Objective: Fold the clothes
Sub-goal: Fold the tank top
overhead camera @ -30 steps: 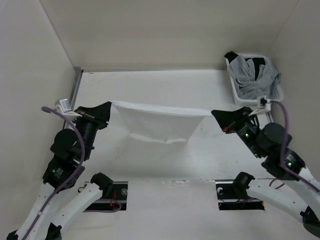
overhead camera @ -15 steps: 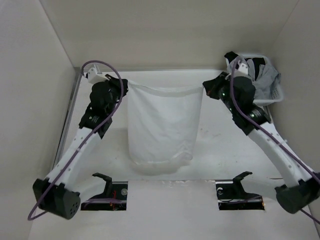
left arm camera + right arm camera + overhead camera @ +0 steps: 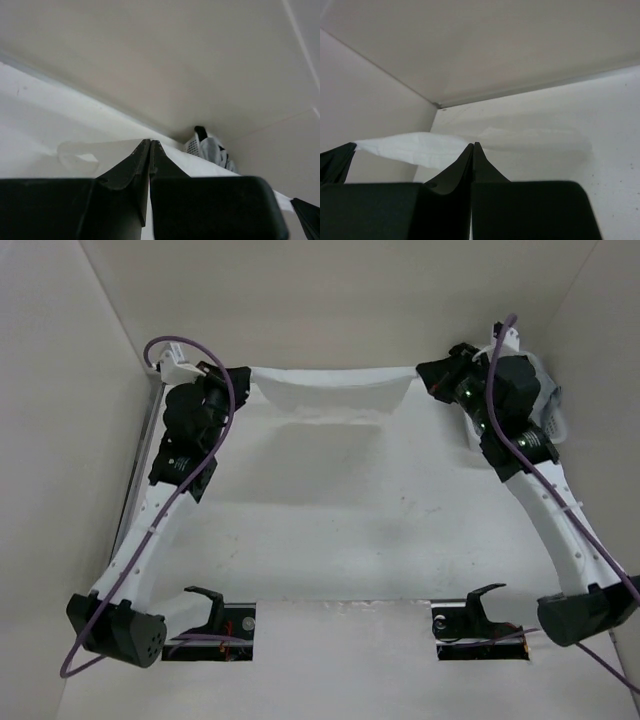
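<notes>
**Top view.** We see the cloth at 12 o'clock, stretched as a sagging white band along the far wall between the two arms. The left jaws, at 11 o'clock, are closed on its left corner. The right jaws, at 1 o'clock, are closed on its right corner. The surface shows a soft shadow beneath the band. A basket sits at 2 o'clock, largely hidden behind the right arm.

**Left wrist view.** We see the left jaws pressed tip to tip on the cloth, which runs toward 4 o'clock. The basket of grey fabric stands beyond it.

**Right wrist view.** We see the right jaws likewise pinched tight. The cloth runs toward 9 o'clock and ends at a dark tip there.
</notes>
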Motion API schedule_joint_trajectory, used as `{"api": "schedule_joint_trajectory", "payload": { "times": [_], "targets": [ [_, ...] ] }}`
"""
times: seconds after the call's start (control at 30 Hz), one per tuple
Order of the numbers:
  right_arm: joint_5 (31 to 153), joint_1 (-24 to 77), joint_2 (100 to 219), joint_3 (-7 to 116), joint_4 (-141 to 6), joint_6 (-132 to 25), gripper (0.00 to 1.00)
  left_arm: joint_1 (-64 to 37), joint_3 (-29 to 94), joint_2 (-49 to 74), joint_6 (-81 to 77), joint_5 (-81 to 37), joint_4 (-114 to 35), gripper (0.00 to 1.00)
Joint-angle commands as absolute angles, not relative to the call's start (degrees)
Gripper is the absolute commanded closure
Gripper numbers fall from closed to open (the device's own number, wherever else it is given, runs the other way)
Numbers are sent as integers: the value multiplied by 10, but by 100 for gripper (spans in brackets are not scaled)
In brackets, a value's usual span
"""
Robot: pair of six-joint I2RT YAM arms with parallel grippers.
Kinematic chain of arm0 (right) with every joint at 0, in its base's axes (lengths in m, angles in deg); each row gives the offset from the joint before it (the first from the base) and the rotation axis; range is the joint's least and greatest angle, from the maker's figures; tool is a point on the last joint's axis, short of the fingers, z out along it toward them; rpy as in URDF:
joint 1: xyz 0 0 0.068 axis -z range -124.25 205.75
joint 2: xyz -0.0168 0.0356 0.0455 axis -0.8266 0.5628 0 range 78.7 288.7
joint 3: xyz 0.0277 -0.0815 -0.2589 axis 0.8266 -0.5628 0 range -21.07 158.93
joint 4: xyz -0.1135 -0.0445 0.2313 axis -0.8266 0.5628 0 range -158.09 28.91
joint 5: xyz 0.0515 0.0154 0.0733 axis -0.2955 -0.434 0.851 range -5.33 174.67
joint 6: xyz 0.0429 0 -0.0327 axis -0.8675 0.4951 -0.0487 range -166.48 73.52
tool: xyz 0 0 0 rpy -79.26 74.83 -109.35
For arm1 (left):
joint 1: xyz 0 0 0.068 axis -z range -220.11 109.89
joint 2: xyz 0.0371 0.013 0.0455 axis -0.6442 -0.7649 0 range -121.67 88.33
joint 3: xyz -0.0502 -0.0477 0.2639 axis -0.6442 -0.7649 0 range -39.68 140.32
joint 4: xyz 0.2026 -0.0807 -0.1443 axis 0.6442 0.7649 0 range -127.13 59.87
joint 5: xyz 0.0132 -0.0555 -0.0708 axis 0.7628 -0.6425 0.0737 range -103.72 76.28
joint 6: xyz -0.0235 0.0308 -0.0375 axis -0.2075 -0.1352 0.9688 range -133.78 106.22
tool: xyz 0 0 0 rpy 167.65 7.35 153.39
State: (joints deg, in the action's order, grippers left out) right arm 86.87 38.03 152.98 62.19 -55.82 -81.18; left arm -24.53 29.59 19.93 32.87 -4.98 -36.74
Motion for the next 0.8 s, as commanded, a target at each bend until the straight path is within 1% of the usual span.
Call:
{"api": "schedule_joint_trajectory", "payload": {
  "times": [0.0,0.17,0.27,0.37,0.43,0.57,0.67,0.77],
  "targets": [
    [877,378,1477,580,-583,-811,100,-234,258,248,321,-43,-411,99],
    [864,365,1402,397,-632,-837,99,-211,95,301,329,-23,-451,99],
    [854,346,1357,259,-669,-862,99,-207,-19,339,338,-22,-471,98],
    [848,325,1328,135,-694,-887,99,-210,-120,387,348,-26,-467,98],
    [848,306,1306,70,-699,-904,100,-211,-165,423,353,-30,-448,98],
    [828,237,1214,-5,-646,-948,100,-185,-213,541,375,-14,-325,99],
    [796,178,1141,-23,-572,-988,100,-153,-225,635,395,16,-213,99],
    [772,137,1101,-25,-524,-1007,100,-134,-224,685,415,34,-149,99]
  ]
}}
